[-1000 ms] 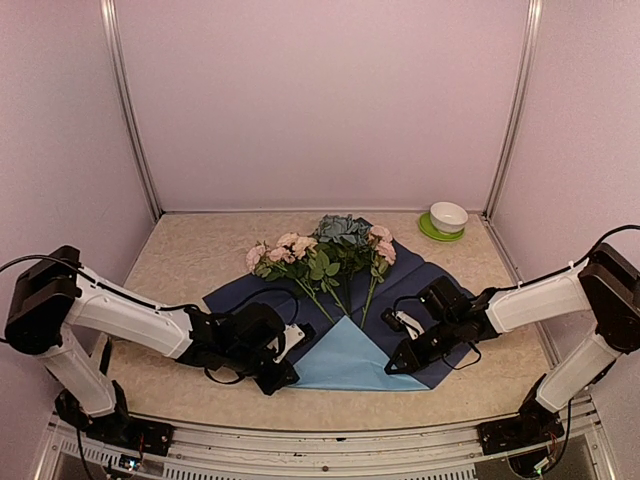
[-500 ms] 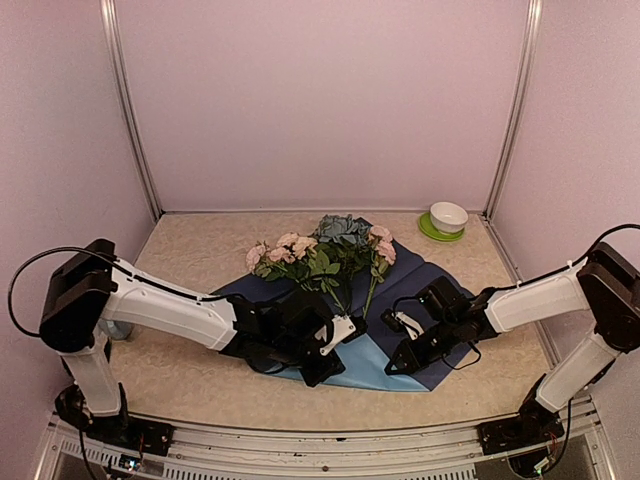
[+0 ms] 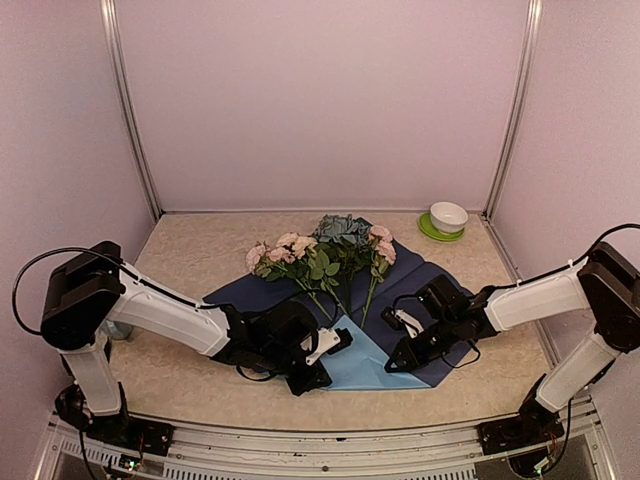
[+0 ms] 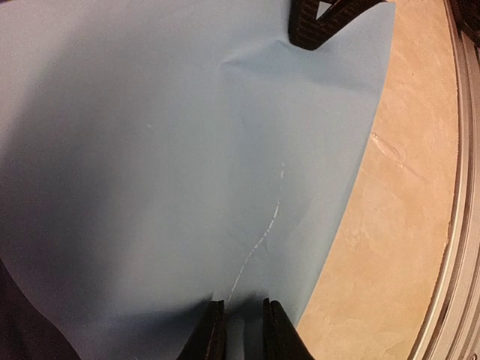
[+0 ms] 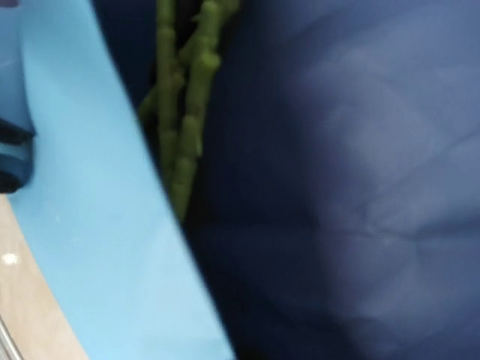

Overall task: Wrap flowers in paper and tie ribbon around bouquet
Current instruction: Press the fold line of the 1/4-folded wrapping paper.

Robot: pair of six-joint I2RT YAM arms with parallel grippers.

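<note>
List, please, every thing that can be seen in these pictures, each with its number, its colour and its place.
flowers: one bunch, pale pink and blue-grey blooms with green leaves and stems, lying on the paper, blooms toward the far side
paper: one sheet, dark blue side up, with a light blue flap folded over at its near edge, middle of the table
bowl: one, white, far right corner, on the saucer
saucer: one, green, far right corner, under the bowl
table: one, beige, under everything
left hand: one, black fingers, part open at the edge of the light blue flap
right hand: one, black, closed, tip down at the paper's near right part
</note>
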